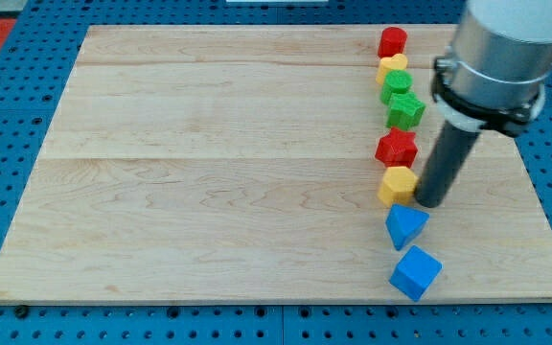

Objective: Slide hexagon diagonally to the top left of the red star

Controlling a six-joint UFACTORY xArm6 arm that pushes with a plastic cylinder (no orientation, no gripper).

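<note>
A yellow hexagon [397, 184] lies on the wooden board [209, 172], just below the red star [397, 148] and touching it. My tip [432, 203] rests just right of the yellow hexagon, close to or touching its right side. Above the red star stand a green star [405, 111], a green block [397, 83], a yellow block [393, 65] and a red block [392, 41], all in one column at the view's right.
A blue triangular block [406, 226] lies just below the hexagon and a blue cube [415, 273] below that, near the board's bottom edge. The arm's grey body [496, 57] hangs over the board's top right. Blue pegboard surrounds the board.
</note>
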